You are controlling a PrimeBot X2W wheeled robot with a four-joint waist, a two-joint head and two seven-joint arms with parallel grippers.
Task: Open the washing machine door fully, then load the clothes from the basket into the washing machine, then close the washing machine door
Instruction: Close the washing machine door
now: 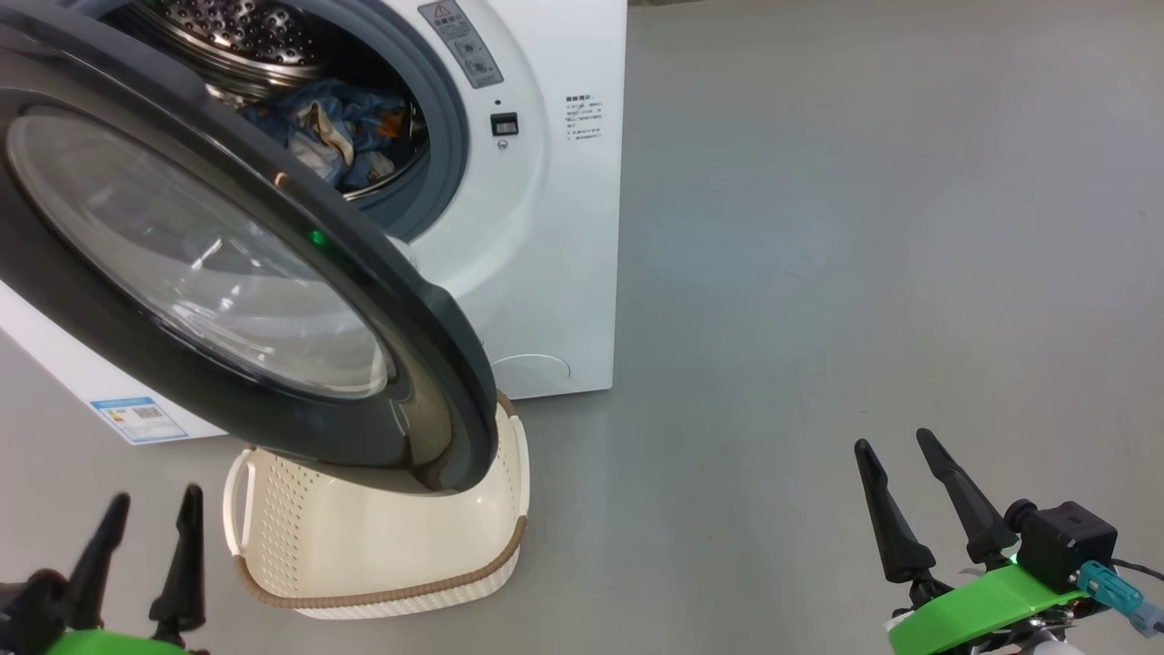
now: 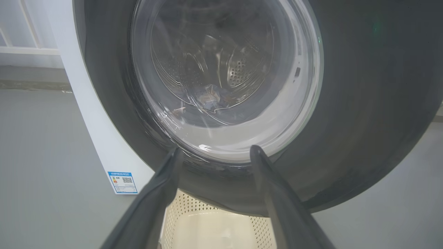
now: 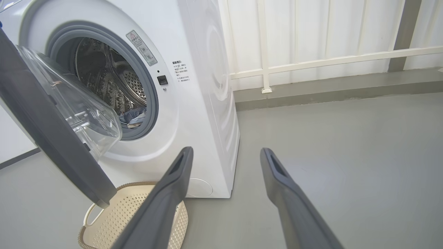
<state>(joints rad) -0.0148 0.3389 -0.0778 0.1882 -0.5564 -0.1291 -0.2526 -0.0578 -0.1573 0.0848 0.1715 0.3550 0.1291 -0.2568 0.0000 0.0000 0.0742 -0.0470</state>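
Observation:
The washing machine [image 1: 546, 227] stands with its door [image 1: 273, 273] swung partway out over the basket [image 1: 364, 546]. Blue printed clothes [image 1: 336, 136] lie inside the steel drum, also visible as clothes [image 3: 133, 116] in the right wrist view. The cream basket [image 3: 135, 214] sits on the floor under the door's lower edge and looks empty. My left gripper [image 1: 150, 509] is open at the lower left, facing the door's glass bowl [image 2: 225, 79] from close by. My right gripper [image 1: 900, 450] is open at the lower right, well away from the machine, holding nothing.
Grey floor [image 1: 864, 227] stretches to the right of the washer. A white panelled wall with a rail [image 3: 328, 58] runs behind it. A blue label sticker [image 1: 136, 418] sits low on the machine's left side.

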